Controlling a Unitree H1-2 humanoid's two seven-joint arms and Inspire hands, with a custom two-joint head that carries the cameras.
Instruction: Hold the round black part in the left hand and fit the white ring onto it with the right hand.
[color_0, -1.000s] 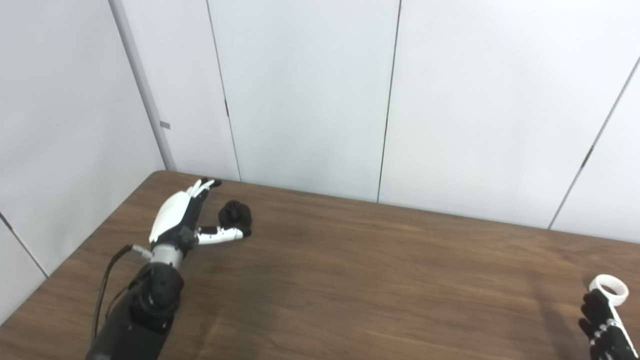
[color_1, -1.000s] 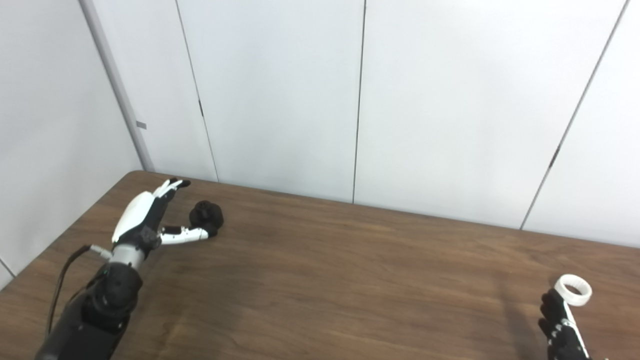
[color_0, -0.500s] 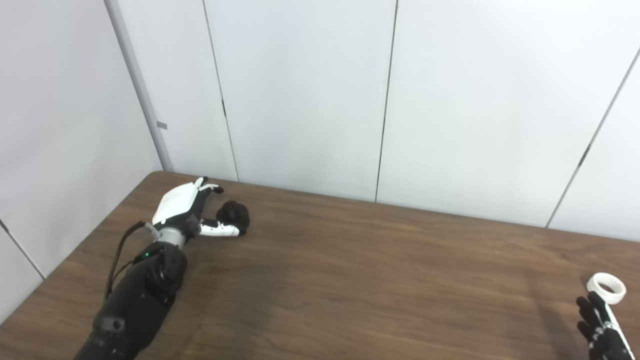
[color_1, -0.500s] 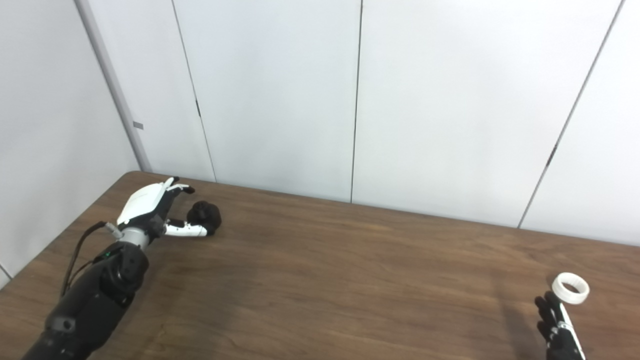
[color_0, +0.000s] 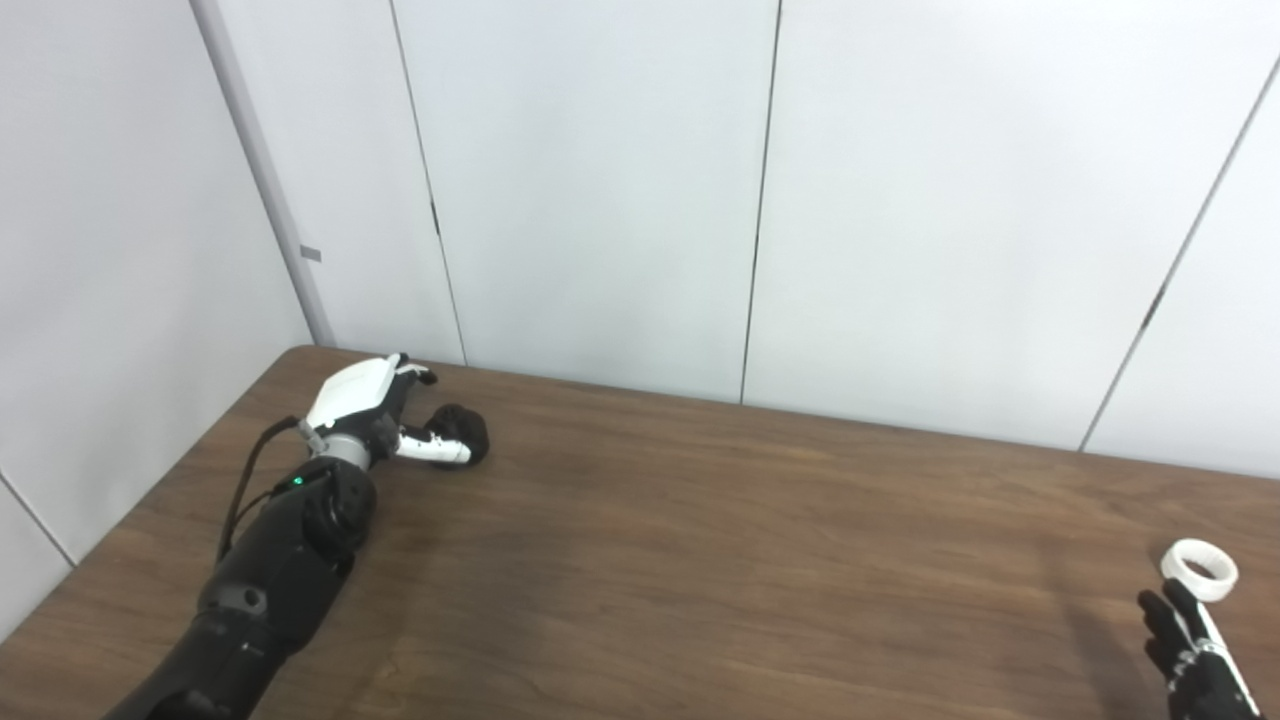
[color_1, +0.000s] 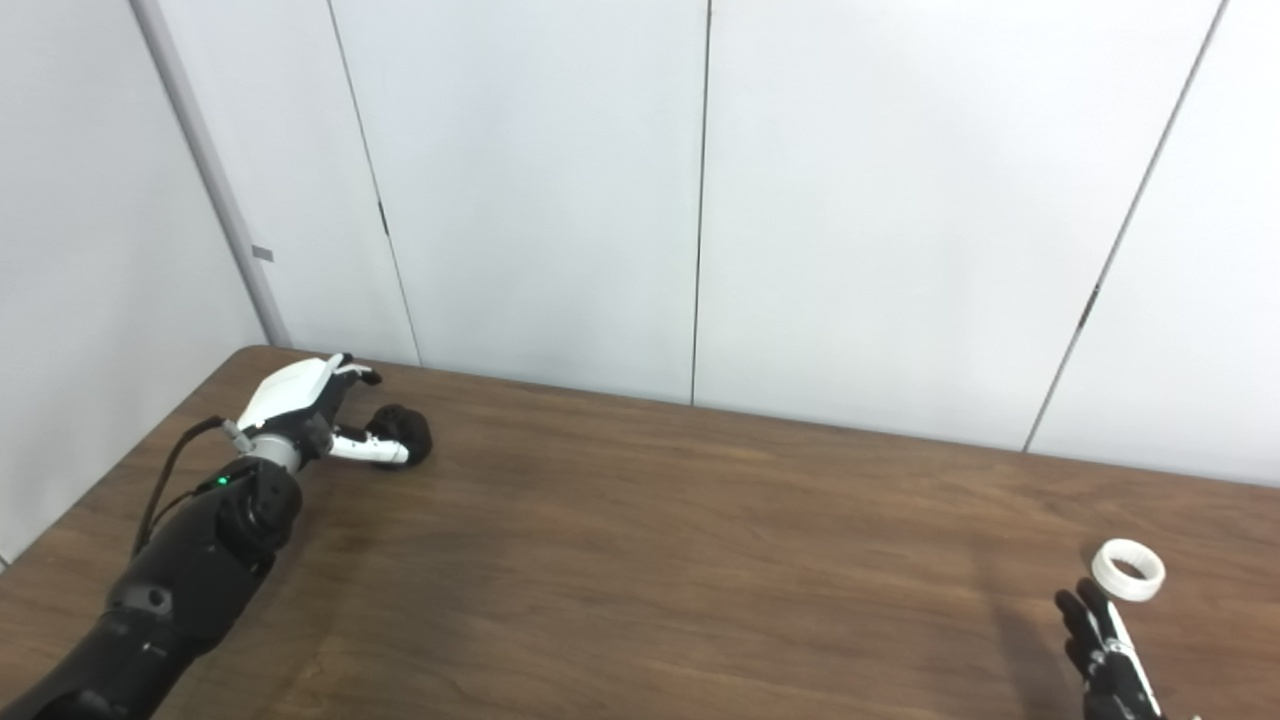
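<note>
At the far left corner of the brown table (color_0: 700, 560), the robot's left hand (color_0: 375, 420) lies low beside the round black part (color_0: 462, 432), fingers spread around it and thumb reaching along its near side; no firm grasp shows yet. Well apart, at the right edge, the white ring (color_0: 1199, 570) sits flat on the wood, with the right hand (color_0: 1190, 655) just short of it, fingers apart and holding nothing. Both pickups look unfinished. The part, being round, may roll or skid toward the wall if the fingers close off-centre; the ring, lying close to the table's right side, could be nudged away by a careless fingertip.
</note>
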